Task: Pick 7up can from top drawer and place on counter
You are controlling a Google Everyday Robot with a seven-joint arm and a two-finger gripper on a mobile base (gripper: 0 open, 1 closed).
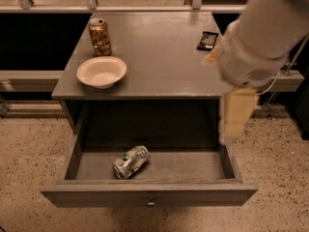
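Observation:
The 7up can (131,161), silvery-white with green marks and dented, lies on its side on the floor of the open top drawer (96,193), a little left of the middle. The drawer's small round knob (151,203) shows on the front panel. The grey counter (159,47) lies above it. My gripper (236,115), cream-coloured, hangs down from the big white arm (265,33) over the drawer's right side. It is to the right of the can, above it and apart from it.
An orange-gold can (100,36) stands at the counter's back left, with a white bowl (101,71) in front of it. A small black packet (207,40) lies at the back right, partly behind the arm. Speckled floor surrounds the cabinet.

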